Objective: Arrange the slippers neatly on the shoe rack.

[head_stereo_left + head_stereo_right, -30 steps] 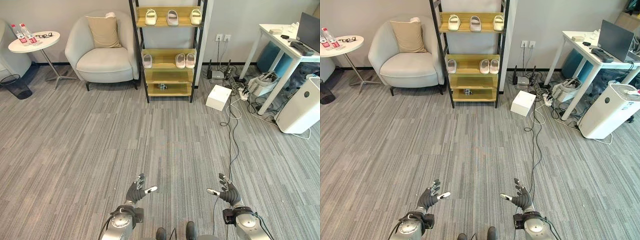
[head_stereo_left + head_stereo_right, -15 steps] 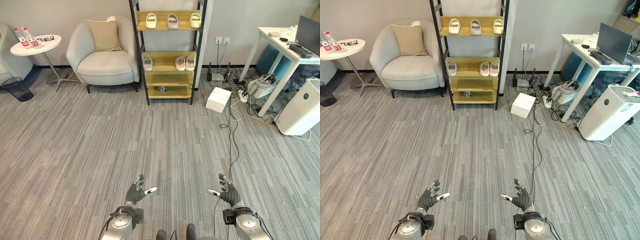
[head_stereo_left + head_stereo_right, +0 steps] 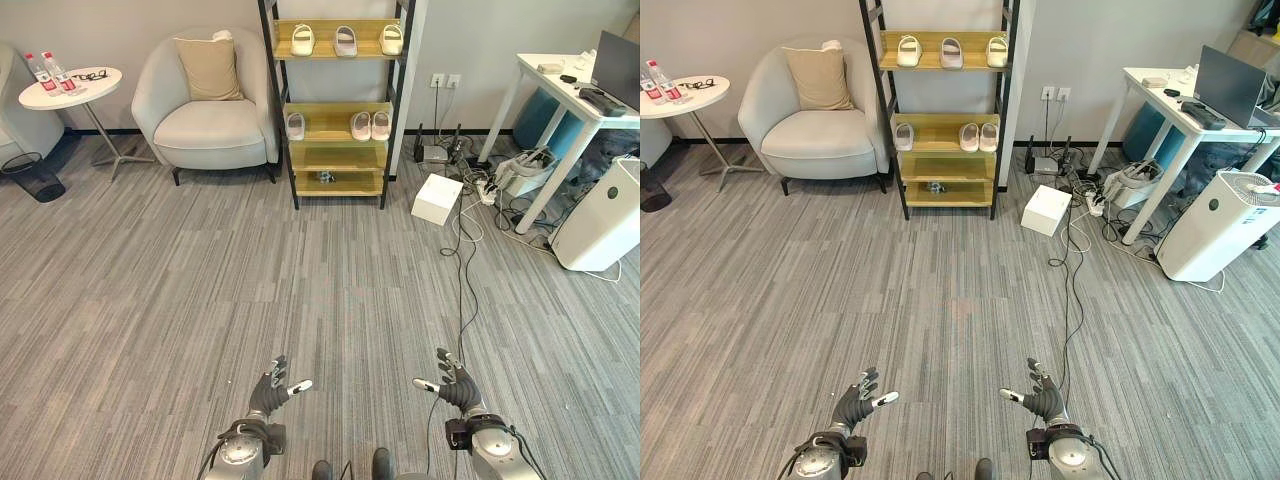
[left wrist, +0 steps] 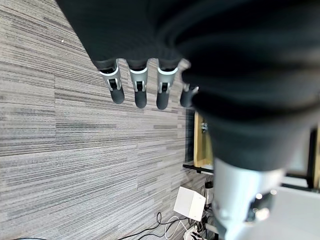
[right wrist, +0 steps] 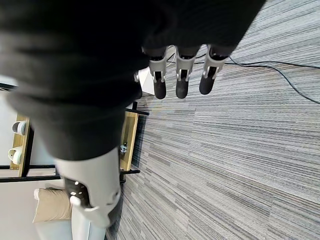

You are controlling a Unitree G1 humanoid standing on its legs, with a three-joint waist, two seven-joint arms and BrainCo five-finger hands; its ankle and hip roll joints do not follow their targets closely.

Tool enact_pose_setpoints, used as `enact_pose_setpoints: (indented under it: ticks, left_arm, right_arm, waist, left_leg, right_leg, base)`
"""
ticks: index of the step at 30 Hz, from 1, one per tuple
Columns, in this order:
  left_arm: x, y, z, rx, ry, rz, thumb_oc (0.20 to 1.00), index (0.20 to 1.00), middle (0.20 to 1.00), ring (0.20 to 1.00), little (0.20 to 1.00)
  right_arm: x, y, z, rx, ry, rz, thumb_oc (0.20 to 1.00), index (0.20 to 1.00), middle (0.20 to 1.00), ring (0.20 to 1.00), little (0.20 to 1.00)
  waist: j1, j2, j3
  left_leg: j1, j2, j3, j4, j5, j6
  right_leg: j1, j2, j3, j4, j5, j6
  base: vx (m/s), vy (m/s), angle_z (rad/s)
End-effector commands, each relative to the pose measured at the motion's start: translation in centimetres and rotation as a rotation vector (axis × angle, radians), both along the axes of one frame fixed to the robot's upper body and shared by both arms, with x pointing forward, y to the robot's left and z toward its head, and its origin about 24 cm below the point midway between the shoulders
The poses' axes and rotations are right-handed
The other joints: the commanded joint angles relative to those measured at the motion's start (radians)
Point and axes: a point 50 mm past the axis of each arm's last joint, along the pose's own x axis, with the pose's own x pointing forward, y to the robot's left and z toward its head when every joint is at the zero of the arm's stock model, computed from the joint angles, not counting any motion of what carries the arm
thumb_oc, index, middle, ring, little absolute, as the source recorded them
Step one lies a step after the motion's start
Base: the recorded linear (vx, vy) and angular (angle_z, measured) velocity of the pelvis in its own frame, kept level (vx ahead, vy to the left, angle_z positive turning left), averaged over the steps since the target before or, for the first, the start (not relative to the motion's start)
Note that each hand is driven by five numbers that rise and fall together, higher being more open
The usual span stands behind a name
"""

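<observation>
Since a second ago the left hand [image 3: 270,392] has shifted very slightly over the carpet, while the right hand [image 3: 455,385] sits where it was; both have straight, spread fingers and hold nothing. Well ahead of them, against the far wall, stands the shoe rack [image 3: 335,110]. Three slippers [image 3: 344,40] lie spaced along its top shelf, and three more slippers [image 3: 361,124] sit on the shelf below: one at the armchair side, two touching as a pair at the other end. Just beside the rack is an armchair [image 3: 207,105] with a tan cushion [image 3: 210,67]. On the rack's other side, a white box [image 3: 437,196] rests on the floor.
</observation>
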Motion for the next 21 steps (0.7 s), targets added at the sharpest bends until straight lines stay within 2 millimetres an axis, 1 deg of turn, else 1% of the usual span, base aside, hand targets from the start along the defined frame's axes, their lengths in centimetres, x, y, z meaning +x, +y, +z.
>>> enact_pose_setpoints:
  ticks: [1, 8, 11, 12, 13, 14, 16, 17, 18, 19, 20, 21]
  left_arm:
    - [2.5, 0.0, 1.2, -0.017, -0.083, 0.017, 1.0, 1.0, 1.0, 1.0, 1.0]
    - [2.4, 0.4, 1.1, -0.002, -0.078, 0.019, 1.0, 1.0, 1.0, 1.0, 1.0]
    - [2.2, 1.2, 1.1, 0.017, -0.073, 0.036, 1.0, 1.0, 1.0, 1.0, 1.0]
    - [2.3, 1.4, 1.1, 0.02, -0.074, 0.042, 1.0, 1.0, 1.0, 1.0, 1.0]
    - [2.4, 1.7, 1.0, 0.027, -0.071, 0.058, 1.0, 1.0, 1.0, 1.0, 1.0]
    - [2.4, 1.7, 1.0, 0.027, -0.071, 0.058, 1.0, 1.0, 1.0, 1.0, 1.0]
    - [2.6, 2.0, 1.2, 0.037, -0.079, 0.067, 1.0, 1.0, 1.0, 1.0, 1.0]
    - [2.9, 2.1, 1.3, 0.047, -0.087, 0.06, 1.0, 1.0, 1.0, 1.0, 1.0]
    - [2.9, 2.1, 1.3, 0.048, -0.087, 0.06, 1.0, 1.0, 1.0, 1.0, 1.0]
    - [3.2, 2.1, 1.7, 0.045, -0.105, 0.052, 1.0, 1.0, 1.0, 1.0, 1.0]
    - [3.2, 2.1, 1.7, 0.045, -0.105, 0.052, 1.0, 1.0, 1.0, 1.0, 1.0]
    - [3.4, 2.0, 1.8, 0.043, -0.113, 0.047, 1.0, 1.0, 1.0, 1.0, 1.0]
  right_arm:
    - [2.0, 0.4, 1.2, 0.009, -0.082, 0.008, 1.0, 1.0, 1.0, 1.0, 1.0]
    - [2.0, 0.2, 1.0, 0.005, -0.071, 0.012, 1.0, 1.0, 1.0, 1.0, 1.0]
    - [2.4, -0.2, 1.3, -0.006, -0.083, -0.001, 1.0, 1.0, 1.0, 1.0, 1.0]
    - [2.5, -0.3, 1.4, -0.009, -0.088, -0.004, 1.0, 1.0, 1.0, 1.0, 1.0]
    - [2.9, -0.3, 1.6, -0.008, -0.096, -0.018, 1.0, 1.0, 1.0, 1.0, 1.0]
    - [2.9, -0.3, 1.6, -0.008, -0.096, -0.018, 1.0, 1.0, 1.0, 1.0, 1.0]
    - [3.2, -0.2, 1.8, -0.005, -0.104, -0.024, 1.0, 1.0, 1.0, 1.0, 1.0]
    - [3.1, -0.3, 1.8, -0.005, -0.105, -0.024, 1.0, 1.0, 1.0, 1.0, 1.0]
    - [3.1, -0.3, 1.8, -0.005, -0.105, -0.024, 1.0, 1.0, 1.0, 1.0, 1.0]
    - [3.1, -0.3, 2.0, 0.001, -0.116, -0.026, 1.0, 1.0, 1.0, 1.0, 1.0]
    - [3.1, -0.3, 2.0, 0.001, -0.116, -0.026, 1.0, 1.0, 1.0, 1.0, 1.0]
    - [3.0, -0.3, 2.0, 0.001, -0.116, -0.021, 1.0, 1.0, 1.0, 1.0, 1.0]
  waist:
    - [-0.013, -0.005, 0.04]
    - [-0.009, -0.012, 0.041]
    - [-0.002, -0.017, 0.04]
    - [0.0, -0.015, 0.044]
    - [0.001, -0.011, 0.066]
    - [0.001, -0.012, 0.065]
    - [0.0, -0.013, 0.09]
    - [-0.008, -0.013, 0.114]
    - [-0.007, -0.015, 0.114]
    - [-0.004, -0.01, 0.122]
    - [-0.004, -0.008, 0.125]
    - [-0.001, -0.003, 0.127]
  left_leg:
    - [0.044, -0.005, -0.044, 0.0, -0.193, 0.0]
    - [0.032, -0.008, -0.045, 0.0, -0.194, 0.003]
    - [0.027, -0.016, -0.053, 0.0, -0.201, 0.02]
    - [0.021, -0.016, -0.055, 0.008, -0.203, 0.027]
    - [0.009, -0.019, -0.054, 0.037, -0.214, 0.036]
    - [0.007, -0.02, -0.054, 0.038, -0.214, 0.036]
    - [0.014, -0.03, -0.053, 0.047, -0.219, 0.049]
    - [0.03, -0.04, -0.057, 0.05, -0.223, 0.06]
    - [0.029, -0.041, -0.057, 0.05, -0.223, 0.06]
    - [0.071, -0.033, -0.05, 0.026, -0.235, 0.056]
    - [0.076, -0.03, -0.051, 0.023, -0.234, 0.055]
    - [0.089, -0.021, -0.04, 0.015, -0.24, 0.05]
  right_leg:
    - [0.118, -0.004, -0.021, 0.002, -0.274, 0.031]
    - [0.105, -0.005, -0.022, 0.002, -0.269, 0.037]
    - [0.1, -0.014, -0.027, 0.021, -0.267, 0.048]
    - [0.066, -0.017, -0.028, 0.089, -0.283, 0.053]
    - [-0.014, -0.028, -0.034, 0.257, -0.297, 0.08]
    - [-0.018, -0.029, -0.033, 0.261, -0.299, 0.08]
    - [-0.097, -0.056, -0.042, 0.443, -0.27, 0.116]
    - [-0.165, -0.076, -0.036, 0.596, -0.225, 0.131]
    - [-0.168, -0.077, -0.034, 0.599, -0.227, 0.131]
    - [-0.193, -0.079, -0.061, 0.571, -0.257, 0.104]
    - [-0.187, -0.077, -0.063, 0.566, -0.255, 0.103]
    - [-0.179, -0.064, -0.087, 0.465, -0.262, 0.086]
  base:
    - [0.0, 0.0, 0.0]
    - [0.02, 0.041, 0.0]
    - [0.05, 0.152, 0.0]
    - [0.0, 0.235, 0.0]
    - [-0.02, 0.182, -0.06]
    - [-0.03, 0.188, -0.1]
    - [0.03, 0.154, -0.02]
    - [0.06, 0.128, -0.03]
    - [0.18, 0.108, -0.01]
    - [0.14, 0.024, 0.15]
    - [0.23, 0.002, 0.16]
    - [0.14, -0.049, 0.04]
